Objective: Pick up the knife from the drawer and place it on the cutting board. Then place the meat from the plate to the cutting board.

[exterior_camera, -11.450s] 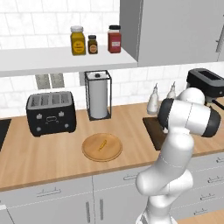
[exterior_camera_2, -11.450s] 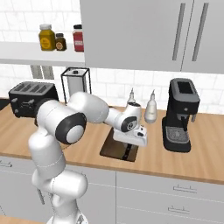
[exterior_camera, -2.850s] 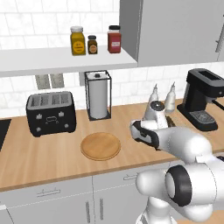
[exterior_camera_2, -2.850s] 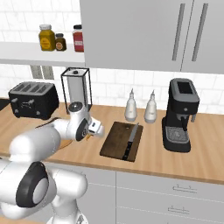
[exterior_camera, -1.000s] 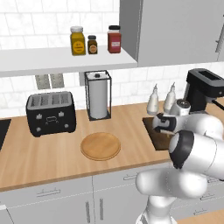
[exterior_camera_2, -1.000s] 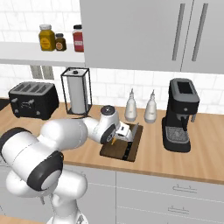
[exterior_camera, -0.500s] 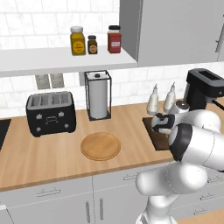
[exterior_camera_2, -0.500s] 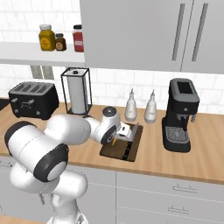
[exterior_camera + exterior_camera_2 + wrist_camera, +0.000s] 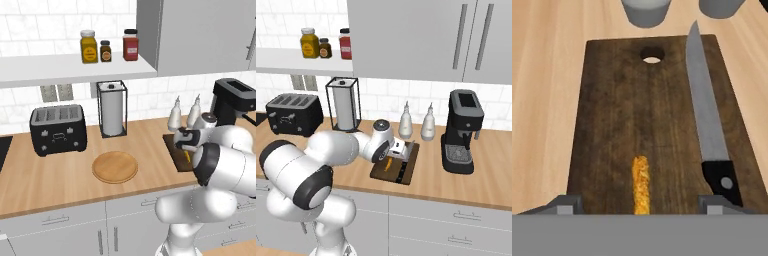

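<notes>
Lying meat (image 9: 641, 184), between open end effector (image 9: 640, 202) tips

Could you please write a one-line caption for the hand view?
Open claw above the cutting board, meat and knife lying side by side.

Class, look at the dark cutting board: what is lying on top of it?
On the cutting board lie the knife and the small orange meat, side by side and apart. The board's near edge is cut off, so anything there cannot be seen.
</notes>
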